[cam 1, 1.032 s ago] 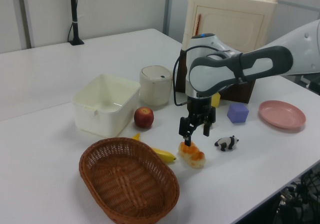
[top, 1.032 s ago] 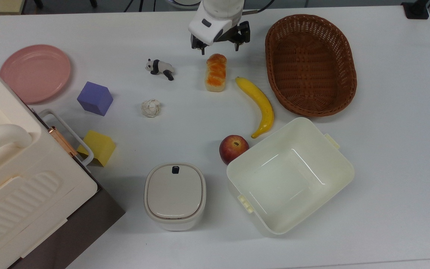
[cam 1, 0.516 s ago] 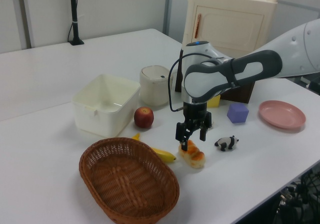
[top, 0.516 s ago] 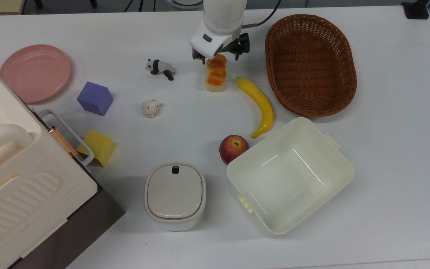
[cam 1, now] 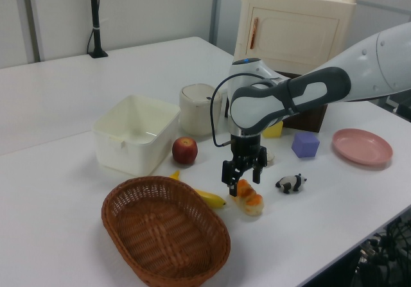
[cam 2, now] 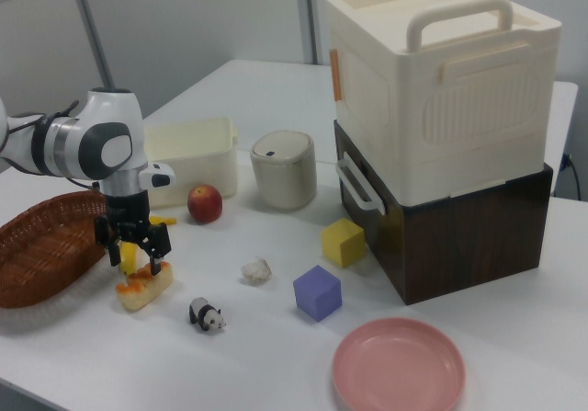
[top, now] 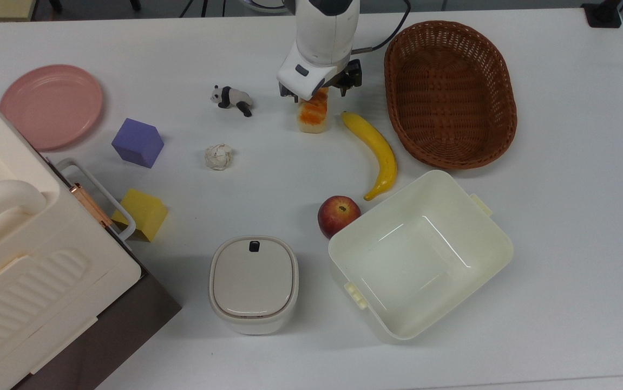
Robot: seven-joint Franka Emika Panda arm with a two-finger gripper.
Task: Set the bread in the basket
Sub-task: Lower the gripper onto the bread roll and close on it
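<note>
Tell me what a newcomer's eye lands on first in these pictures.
First, the white arm's end effector, open and straddling the far end of the bread near the top view's upper middle. Next, the big brown wicker basket, empty, at the top view's upper right, with the banana between it and the bread. Then the tall cream-and-brown storage box filling the right view's right side.

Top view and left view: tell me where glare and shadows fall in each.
Top view: bright glare streaks line the inner walls of the cream tub, and the lidded bin throws a soft shadow toward the top view's left. Left view: the basket casts a faint shadow on the white table, and the wall behind is evenly lit.
</note>
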